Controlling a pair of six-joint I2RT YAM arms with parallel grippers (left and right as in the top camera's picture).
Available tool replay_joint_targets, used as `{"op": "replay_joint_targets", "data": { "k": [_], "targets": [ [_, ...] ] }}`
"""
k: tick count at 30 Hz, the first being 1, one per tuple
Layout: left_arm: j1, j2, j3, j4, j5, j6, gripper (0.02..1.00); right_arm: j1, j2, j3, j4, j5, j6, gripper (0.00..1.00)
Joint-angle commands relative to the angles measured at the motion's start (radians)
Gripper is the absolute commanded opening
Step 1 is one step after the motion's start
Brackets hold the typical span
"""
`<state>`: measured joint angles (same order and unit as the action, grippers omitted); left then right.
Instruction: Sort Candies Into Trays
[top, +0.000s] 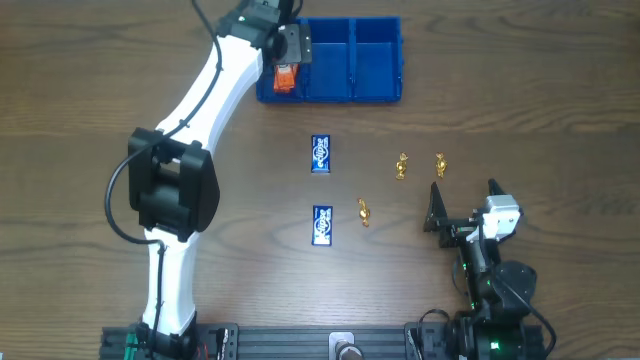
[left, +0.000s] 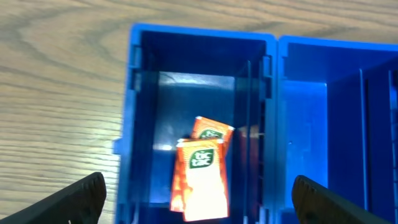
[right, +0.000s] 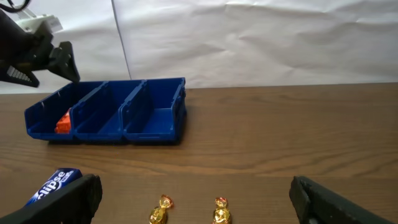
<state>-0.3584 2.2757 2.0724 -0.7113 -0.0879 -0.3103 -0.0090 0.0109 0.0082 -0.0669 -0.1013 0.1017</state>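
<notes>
Tabletop, left claw over end compartment

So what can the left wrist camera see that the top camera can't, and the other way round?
Only the left wrist view: there are two orange candy packs, one overlapping the other, in an end compartment of the blue tray.
Only the top view: two blue candy packs, three gold-wrapped candies, and the open right gripper.
Both: the blue tray, something orange inside it, and the wooden table.
</notes>
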Motion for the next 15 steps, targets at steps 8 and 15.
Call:
{"op": "replay_joint_targets", "data": {
  "k": [8,15],
  "targets": [
    [-0.066,-0.665,-0.157,0.182,-0.28,0.226,0.996,0.0,-0.006,0.0,-0.007,-0.005,0.002,0.998],
    [0.069,-1.0,-0.569,0.423,-0.112,0.254,0.998,0.0,-0.006,0.0,-0.007,-0.005,0.002,0.998]
  ]
}}
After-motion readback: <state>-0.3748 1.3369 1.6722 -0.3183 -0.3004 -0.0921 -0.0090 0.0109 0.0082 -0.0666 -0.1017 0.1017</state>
